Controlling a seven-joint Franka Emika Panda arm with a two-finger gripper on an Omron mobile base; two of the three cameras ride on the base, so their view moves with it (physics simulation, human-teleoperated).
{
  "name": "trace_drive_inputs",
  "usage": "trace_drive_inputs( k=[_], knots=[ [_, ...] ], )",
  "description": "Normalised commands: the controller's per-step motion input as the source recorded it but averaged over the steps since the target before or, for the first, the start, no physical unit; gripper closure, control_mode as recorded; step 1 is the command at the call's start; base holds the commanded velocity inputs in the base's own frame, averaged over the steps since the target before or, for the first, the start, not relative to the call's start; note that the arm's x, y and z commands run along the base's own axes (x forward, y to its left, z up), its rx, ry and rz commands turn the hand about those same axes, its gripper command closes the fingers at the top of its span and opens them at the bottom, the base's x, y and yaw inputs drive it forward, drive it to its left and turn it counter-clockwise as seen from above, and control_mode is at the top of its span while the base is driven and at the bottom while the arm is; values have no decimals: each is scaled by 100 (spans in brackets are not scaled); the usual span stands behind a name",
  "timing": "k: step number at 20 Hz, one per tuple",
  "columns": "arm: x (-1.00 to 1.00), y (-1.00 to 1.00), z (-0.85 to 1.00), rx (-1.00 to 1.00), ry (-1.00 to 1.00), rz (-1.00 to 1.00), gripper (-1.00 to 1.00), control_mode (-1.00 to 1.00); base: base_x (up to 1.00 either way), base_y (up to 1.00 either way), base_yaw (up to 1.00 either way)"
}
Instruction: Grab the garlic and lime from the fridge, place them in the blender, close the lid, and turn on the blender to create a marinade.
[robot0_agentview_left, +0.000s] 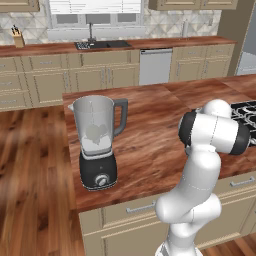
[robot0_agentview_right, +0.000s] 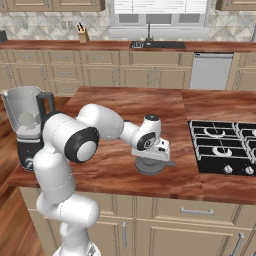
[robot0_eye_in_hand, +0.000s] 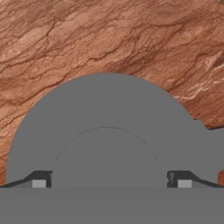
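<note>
The blender (robot0_agentview_left: 98, 145) stands on the island's left part, its clear jug uncovered; it also shows at the left edge (robot0_agentview_right: 26, 125). Pale rounded shapes sit inside the jug, and I cannot tell whether they are the garlic and lime. The lid (robot0_agentview_right: 150, 170), a dark grey disc, lies flat on the island counter left of the stove. My gripper (robot0_agentview_right: 153, 161) points down right over it. Seen from the hand, the lid (robot0_eye_in_hand: 105, 105) is close below, and my gripper (robot0_eye_in_hand: 111, 183) is open, with a fingertip on either side of the raised knob (robot0_eye_in_hand: 107, 157).
A black gas stove (robot0_agentview_right: 225, 145) is set into the island's right side. The back counter has a sink (robot0_agentview_right: 157, 44), a knife block (robot0_agentview_right: 82, 35) and a steel dishwasher (robot0_agentview_right: 210, 71). A tall grey panel (robot0_agentview_left: 248, 52) at the far right may be the fridge.
</note>
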Motion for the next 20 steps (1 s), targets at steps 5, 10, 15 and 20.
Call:
trace_drive_inputs(
  k=[5, 10, 15, 20],
  knots=[
    [0, 0, -18, -1, 4, 0, -100, -100, 0, 0, 0],
    [0, 0, -36, -1, 1, 0, -100, -100, 0, 0, 0],
    [-1, 0, -56, 0, 0, 0, 100, -100, 0, 0, 0],
    [0, 0, -7, 0, -2, 0, 100, -100, 0, 0, 0]
  ],
)
